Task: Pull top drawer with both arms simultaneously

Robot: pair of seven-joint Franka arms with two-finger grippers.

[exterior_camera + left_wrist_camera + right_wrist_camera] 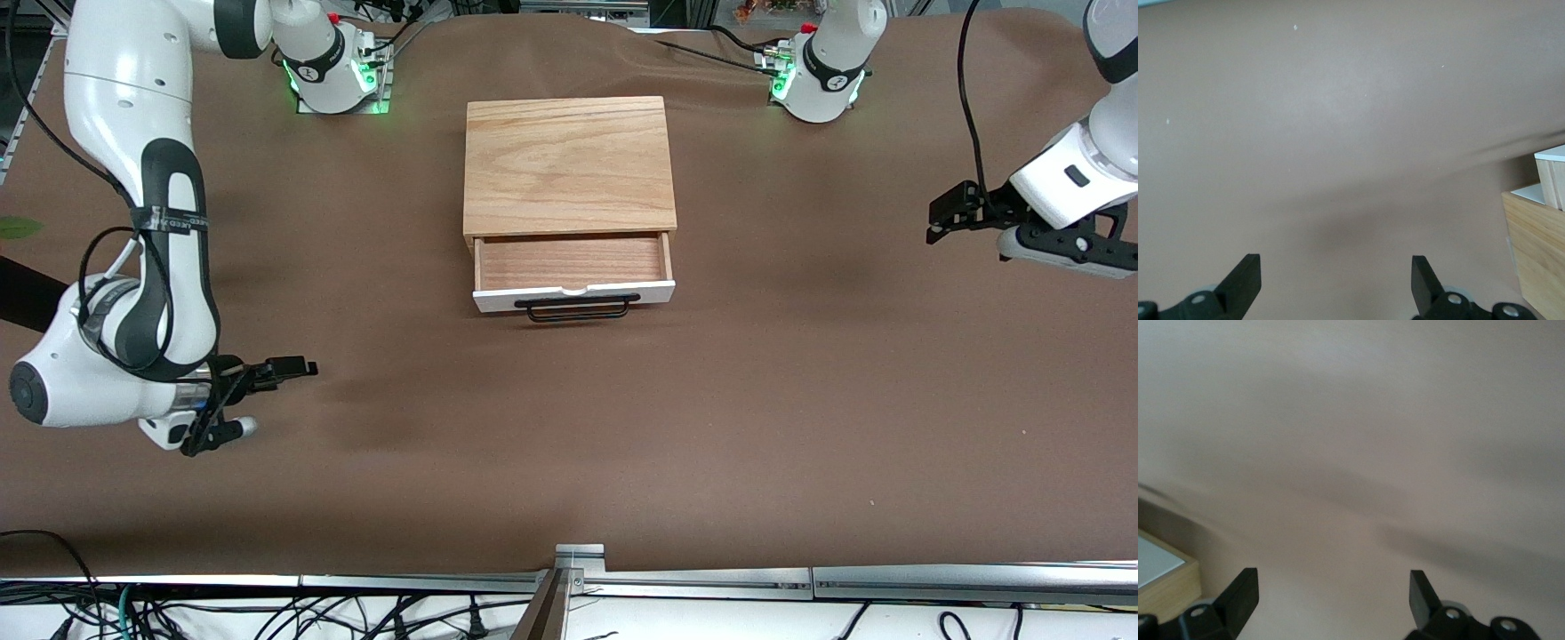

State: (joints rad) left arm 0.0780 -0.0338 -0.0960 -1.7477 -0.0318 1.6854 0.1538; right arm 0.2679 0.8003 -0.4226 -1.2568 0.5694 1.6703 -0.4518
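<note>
Brown bench (800, 400) lies bare around the wooden box (569, 164), whose top drawer (573, 271) sticks out. Left gripper (933, 222) and right gripper (293, 378) hang spread wide, well apart from it.

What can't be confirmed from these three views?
- Front view: the box's lower front is hidden below the open top drawer.
- Left wrist view: the frame edge cuts the box; its handle isn't visible beyond the open left gripper.
- Right wrist view: only a corner shows beside the open right gripper.
</note>
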